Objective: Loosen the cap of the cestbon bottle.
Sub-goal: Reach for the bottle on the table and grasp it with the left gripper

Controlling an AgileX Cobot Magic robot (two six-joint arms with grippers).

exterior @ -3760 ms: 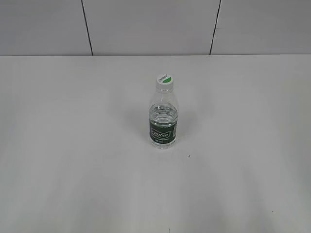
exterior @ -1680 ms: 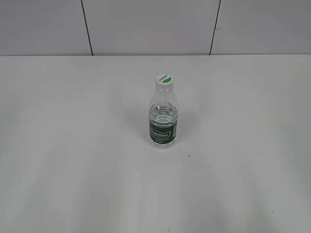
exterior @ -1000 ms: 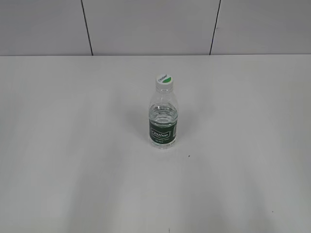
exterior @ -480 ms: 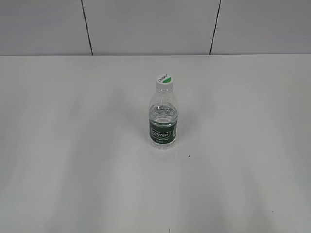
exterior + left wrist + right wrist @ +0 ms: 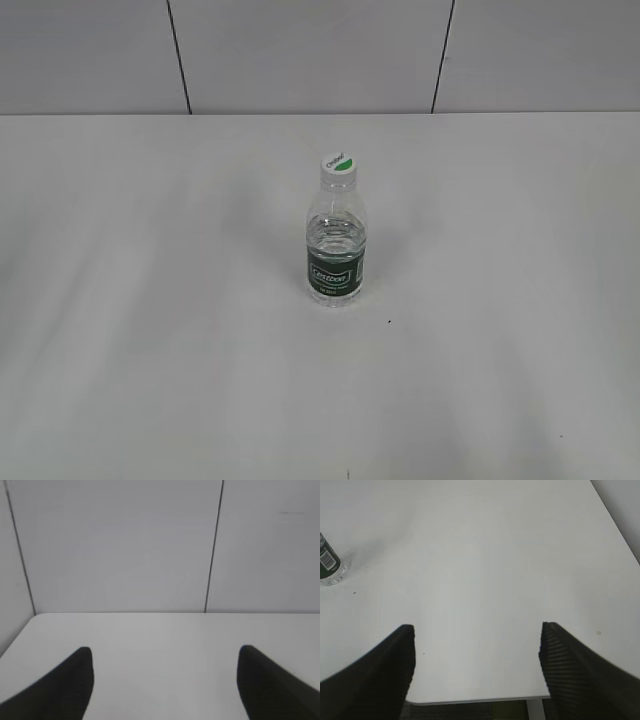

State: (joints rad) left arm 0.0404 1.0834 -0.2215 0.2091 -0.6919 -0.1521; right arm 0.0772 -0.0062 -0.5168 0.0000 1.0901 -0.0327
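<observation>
The cestbon bottle (image 5: 335, 250) stands upright in the middle of the white table (image 5: 150, 300), clear with a dark green label. Its cap (image 5: 338, 166) is on, the top half green and half white. Neither gripper shows in the exterior view. In the right wrist view the bottle's base (image 5: 329, 567) shows at the far left edge, well away from my open, empty right gripper (image 5: 477, 630). My left gripper (image 5: 165, 652) is open and empty over bare table; the bottle is out of its view.
A grey panelled wall (image 5: 320, 55) with dark seams stands behind the table. The table's near edge (image 5: 475, 700) shows under the right gripper, and its right edge (image 5: 615, 525) runs along the upper right.
</observation>
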